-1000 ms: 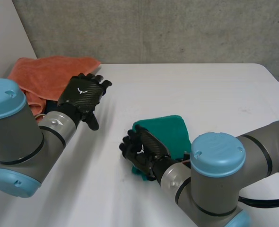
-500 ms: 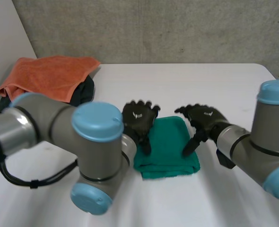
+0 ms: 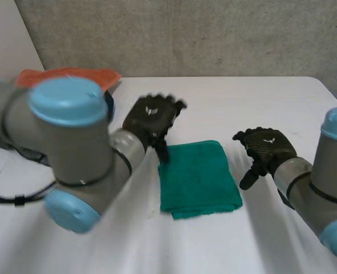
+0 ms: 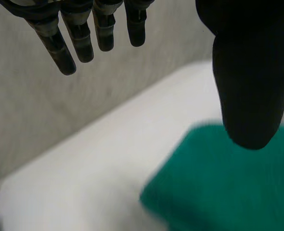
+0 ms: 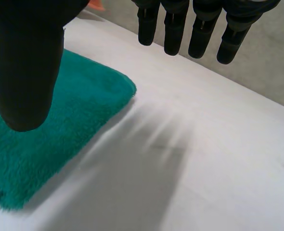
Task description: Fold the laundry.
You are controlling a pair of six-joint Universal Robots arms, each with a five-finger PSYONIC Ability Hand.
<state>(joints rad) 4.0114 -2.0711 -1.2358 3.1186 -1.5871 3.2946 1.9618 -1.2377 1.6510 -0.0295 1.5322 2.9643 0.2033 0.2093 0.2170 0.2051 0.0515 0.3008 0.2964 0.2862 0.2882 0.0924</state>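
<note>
Folded green towel [image 3: 198, 178] lying flat at the centre of the table [image 3: 260, 97], held by neither hand. Left hand [image 3: 151, 117] and right hand [image 3: 265, 147], both empty with fingers relaxed, have drawn apart from its far edge (this piece looks finished). The orange towel [image 3: 71, 74] waits behind.

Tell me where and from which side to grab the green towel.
Probably the green towel by its right edge, near the far corner, coming from the right with the open right hand. It lies flat and folded on the table, so only edges offer a pinch, and that edge is nearest that hand.
</note>
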